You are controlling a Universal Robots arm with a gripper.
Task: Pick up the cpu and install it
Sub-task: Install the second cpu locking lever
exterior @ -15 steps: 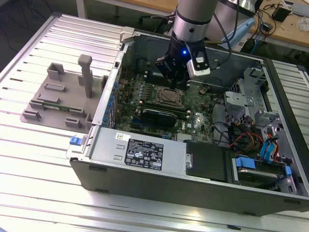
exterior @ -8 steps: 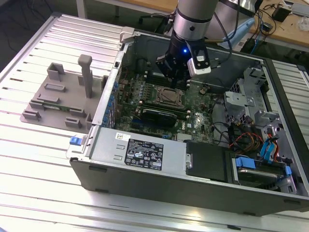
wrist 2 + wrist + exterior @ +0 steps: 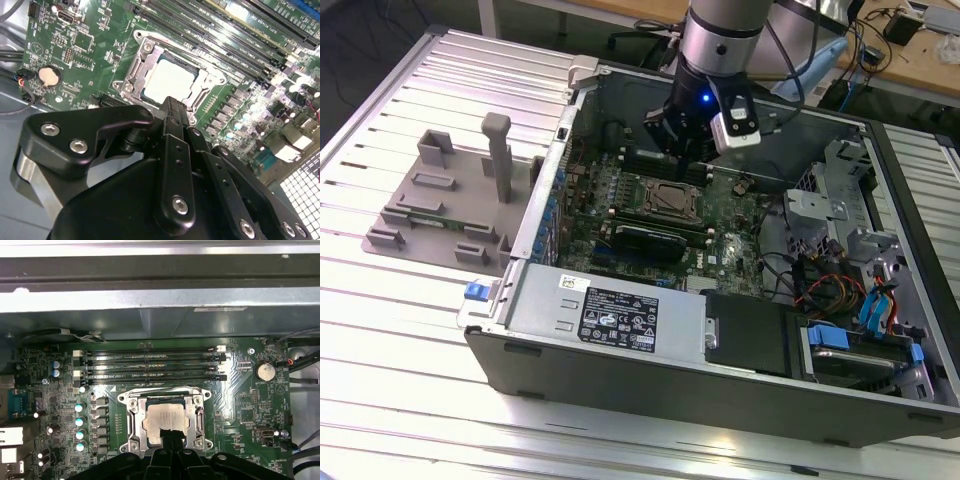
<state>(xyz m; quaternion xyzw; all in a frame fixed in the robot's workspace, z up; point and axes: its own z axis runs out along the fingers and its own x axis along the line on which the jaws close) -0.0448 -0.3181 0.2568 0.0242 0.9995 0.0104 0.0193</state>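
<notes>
The cpu, a silvery square chip, lies flat inside the metal-framed socket on the green motherboard. It shows bright in the second wrist view, cpu, and small from outside, cpu. My gripper hangs inside the open computer case, a little above the socket. In both wrist views its black fingers meet in one narrow tip, gripper, gripper, over the chip's near edge. The gripper is shut with nothing between the fingers.
Memory slots run beside the socket, and a coin cell sits near them. The power supply, drive cage and loose cables crowd the case. A grey parts fixture stands on the exterior view's left.
</notes>
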